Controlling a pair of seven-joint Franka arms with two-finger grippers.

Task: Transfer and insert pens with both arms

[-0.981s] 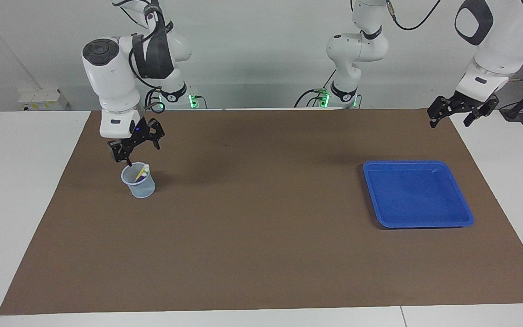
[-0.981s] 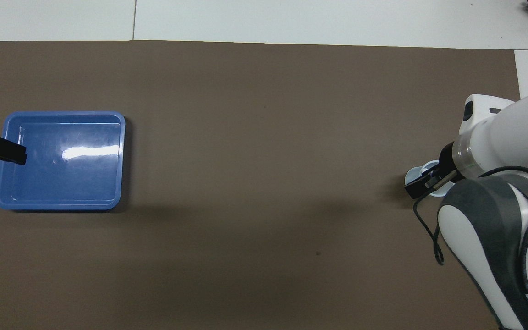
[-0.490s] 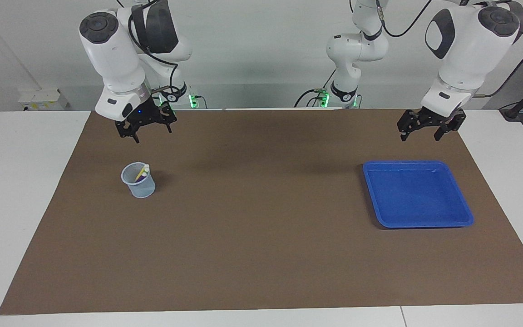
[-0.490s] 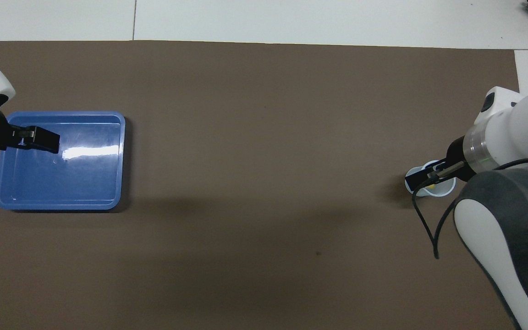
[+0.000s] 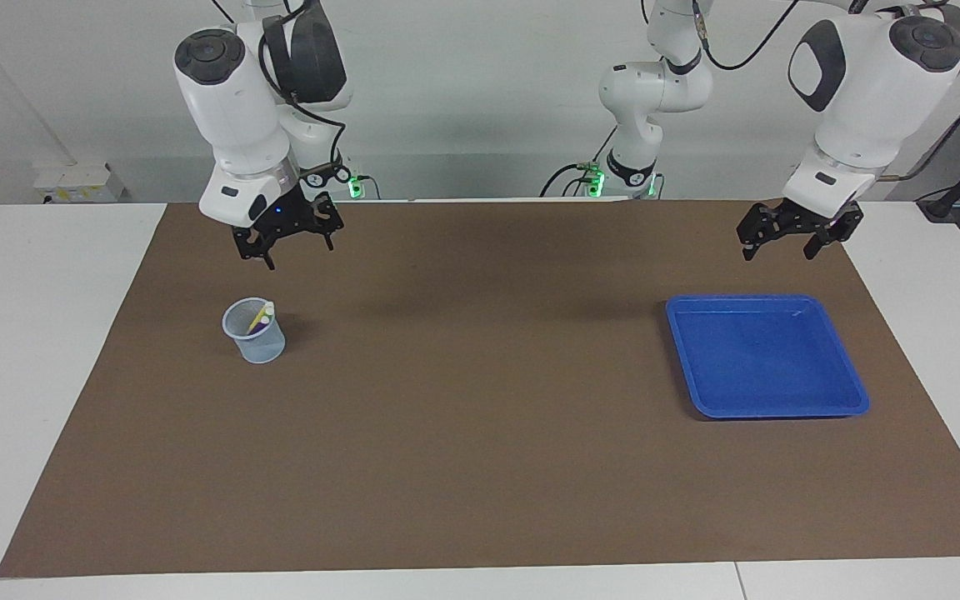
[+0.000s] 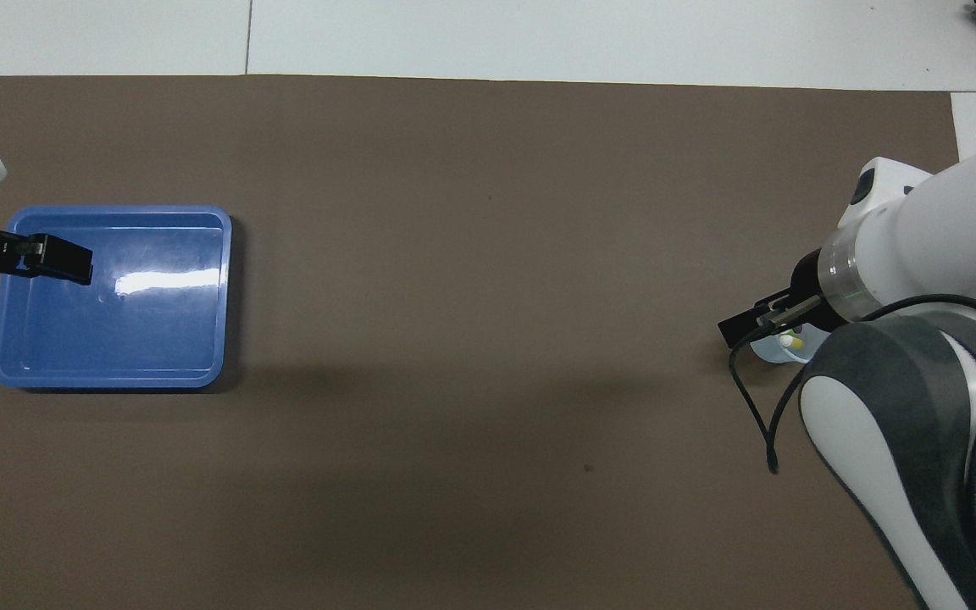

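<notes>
A pale blue translucent cup (image 5: 257,342) stands on the brown mat toward the right arm's end of the table. The pens (image 5: 261,317) stand in it: a yellow one with a whitish cap and a purple one lower inside show. From overhead my right arm covers most of the cup (image 6: 772,351); one pen cap (image 6: 789,341) peeks out. My right gripper (image 5: 290,243) hangs high over the mat beside the cup, open and holding nothing. My left gripper (image 5: 787,240) is raised over the blue tray's (image 5: 767,358) end, open and holding nothing.
The brown mat (image 5: 480,433) covers most of the white table. The blue tray (image 6: 115,339) holds nothing. Two smaller white arm bases with green lights (image 5: 634,167) stand at the robots' edge of the table.
My right gripper has drifted toward the table's middle, holding nothing. My left gripper swung in from the table's end to over the tray.
</notes>
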